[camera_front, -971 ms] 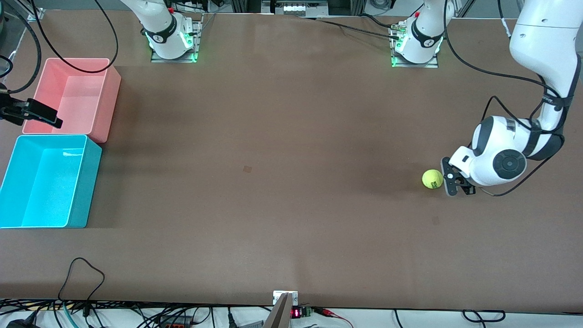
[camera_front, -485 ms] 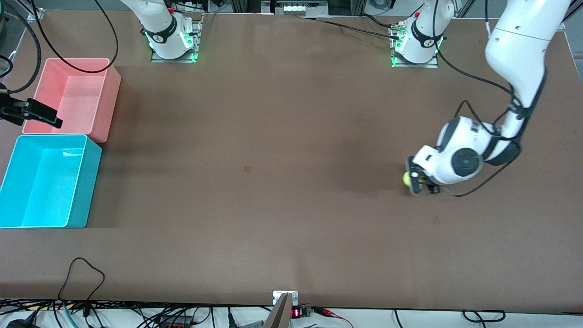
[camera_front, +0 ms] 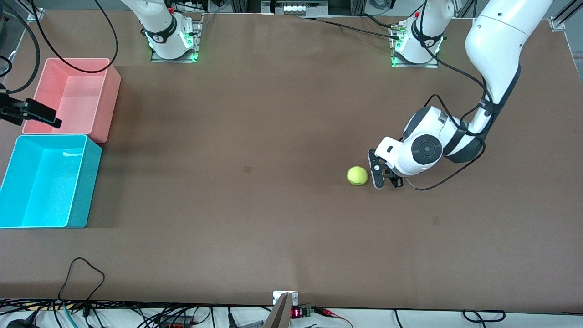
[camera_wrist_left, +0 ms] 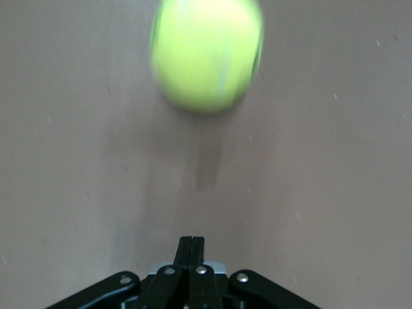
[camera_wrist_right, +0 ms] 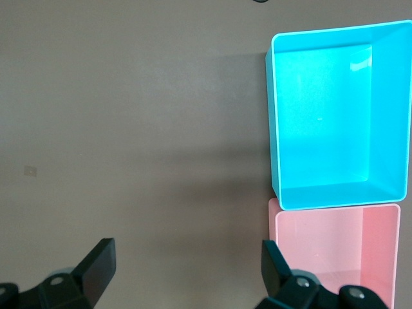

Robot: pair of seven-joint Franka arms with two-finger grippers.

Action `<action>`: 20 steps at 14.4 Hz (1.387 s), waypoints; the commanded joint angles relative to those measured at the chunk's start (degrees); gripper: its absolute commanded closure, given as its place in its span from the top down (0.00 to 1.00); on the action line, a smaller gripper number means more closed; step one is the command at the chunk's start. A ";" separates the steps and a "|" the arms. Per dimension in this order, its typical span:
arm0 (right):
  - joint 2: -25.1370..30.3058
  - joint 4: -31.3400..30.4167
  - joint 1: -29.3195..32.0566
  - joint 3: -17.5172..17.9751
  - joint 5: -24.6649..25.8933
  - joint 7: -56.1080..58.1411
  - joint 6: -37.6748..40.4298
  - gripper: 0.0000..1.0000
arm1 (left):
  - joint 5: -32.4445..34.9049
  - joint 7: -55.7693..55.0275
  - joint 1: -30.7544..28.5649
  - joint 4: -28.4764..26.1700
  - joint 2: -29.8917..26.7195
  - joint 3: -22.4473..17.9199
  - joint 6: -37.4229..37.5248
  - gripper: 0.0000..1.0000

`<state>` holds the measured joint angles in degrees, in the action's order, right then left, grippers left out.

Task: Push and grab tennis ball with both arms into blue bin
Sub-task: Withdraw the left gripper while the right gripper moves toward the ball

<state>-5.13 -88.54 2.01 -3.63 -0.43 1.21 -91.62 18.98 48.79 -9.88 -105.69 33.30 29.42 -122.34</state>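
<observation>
The tennis ball lies on the brown table toward the left arm's end. It shows blurred in the left wrist view. My left gripper is shut and empty, low at the table right beside the ball, on the side away from the bins. Its closed fingertips stand a short gap from the ball. The blue bin stands at the right arm's end and holds nothing; it also shows in the right wrist view. My right gripper is open and empty, up over the pink bin's edge, and waits.
A pink bin stands against the blue bin, farther from the front camera, and also shows in the right wrist view. A wide stretch of bare table lies between ball and bins. Cables hang along the table's near edge.
My left gripper has swept toward the right arm's end, pushing the ball along the table. The ball now sits just ahead of the gripper. The right arm has not moved.
</observation>
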 commanded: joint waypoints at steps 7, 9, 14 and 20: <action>-1.46 0.04 -0.61 0.91 -1.07 0.99 0.73 1.00 | -0.44 -1.24 -4.87 11.28 -4.47 -0.15 24.84 0.01; -2.34 0.04 -0.87 0.91 -1.07 0.99 0.82 1.00 | -0.34 -1.59 -6.11 14.53 -4.56 -0.15 29.68 0.01; -4.45 -3.54 -3.59 0.99 -0.98 0.56 1.62 1.00 | -0.60 -14.21 -6.82 18.23 -8.68 1.25 38.11 0.08; -3.14 -13.31 -6.14 2.48 -0.98 0.55 -5.32 1.00 | -1.66 -24.70 -7.16 25.95 -11.68 2.75 45.42 1.00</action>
<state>-10.77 -98.09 -3.25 -2.13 -0.80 1.51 -94.69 18.88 26.09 -16.42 -83.11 21.33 32.31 -79.22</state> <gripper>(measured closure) 0.000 0.520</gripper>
